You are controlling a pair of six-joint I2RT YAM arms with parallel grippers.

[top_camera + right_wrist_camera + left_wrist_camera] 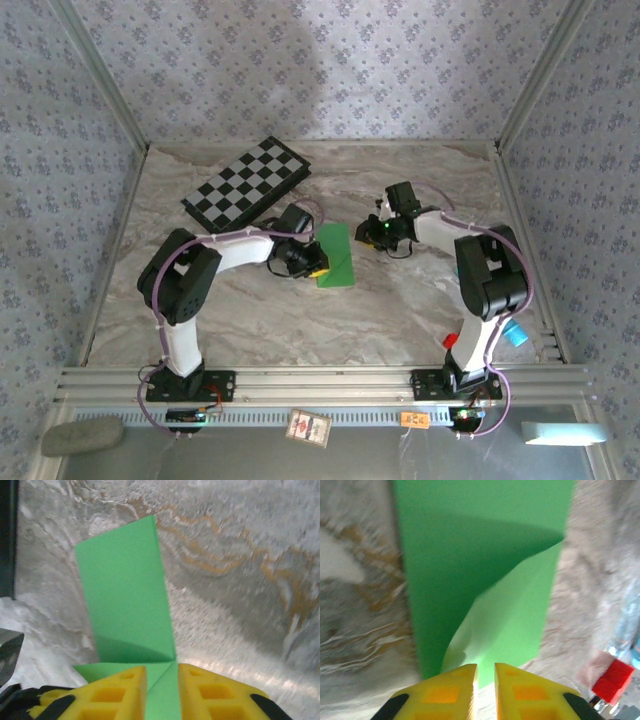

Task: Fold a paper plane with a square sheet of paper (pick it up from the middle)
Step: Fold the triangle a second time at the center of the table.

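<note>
The bright-green paper [336, 256] lies on the marble table, folded into a narrow strip, not a pointed paper plane. My left gripper [314, 266] sits at its near left edge. In the left wrist view the yellow fingertips [455, 680] stand a small gap apart at the paper's [470, 555] end, where a paler flap [510, 610] curls up. My right gripper [373, 232] hovers at the strip's far right side. Its jaws [162, 672] are open over the paper [125, 595], with a folded corner showing between them. Neither gripper holds the paper.
A black-and-white checkered board [248, 183] lies at the back left, close behind the left arm. A red block [613, 681] and a blue piece [515, 333] sit by the right arm's base. Patterned walls close in the table on three sides.
</note>
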